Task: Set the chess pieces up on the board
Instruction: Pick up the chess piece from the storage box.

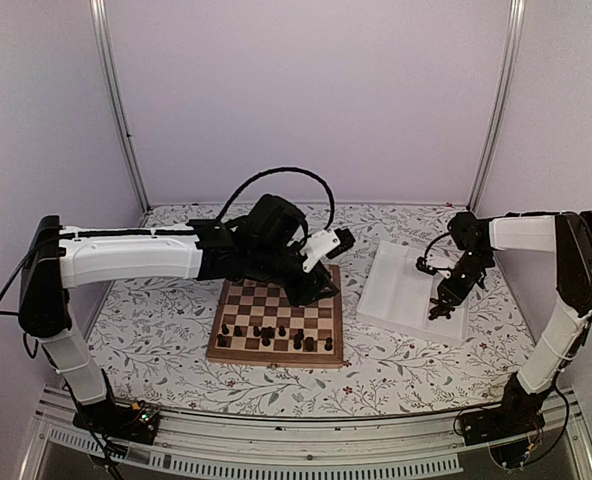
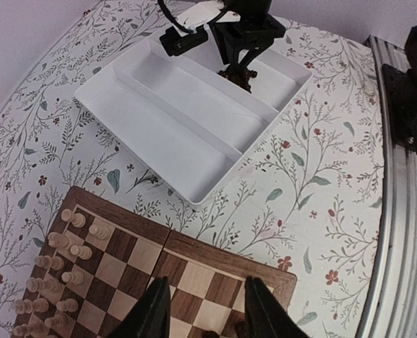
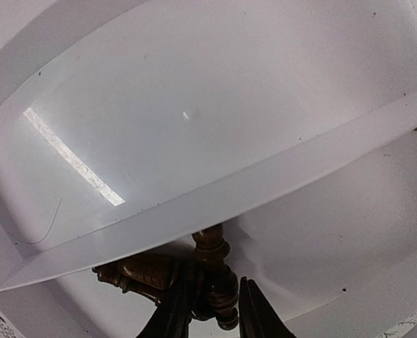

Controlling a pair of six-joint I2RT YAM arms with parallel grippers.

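The board [image 1: 276,358] lies at the table's middle, with several dark chess pieces [image 1: 298,342] on its near rows. My left gripper [image 1: 312,292] hovers over the board's far right part, open and empty. In the left wrist view its fingers [image 2: 152,310] straddle squares near the board's corner [image 2: 215,257], and two dark piece tops [image 2: 210,332] show at the bottom edge. My right gripper [image 1: 442,306] reaches down into the white tray [image 1: 401,285]. In the right wrist view it [image 3: 212,313] is part open around a dark chess piece [image 3: 219,285] lying by the tray's divider [image 3: 265,183]. A second dark piece [image 3: 138,271] lies beside it.
Pale cream chessmen [image 2: 60,282] stand along the board's far rows, hidden under the left arm from above. The tray [image 2: 166,105] lies right of the board on the flowered tablecloth [image 1: 166,330]. The right gripper [image 2: 240,70] shows in its far compartment. White walls enclose the table.
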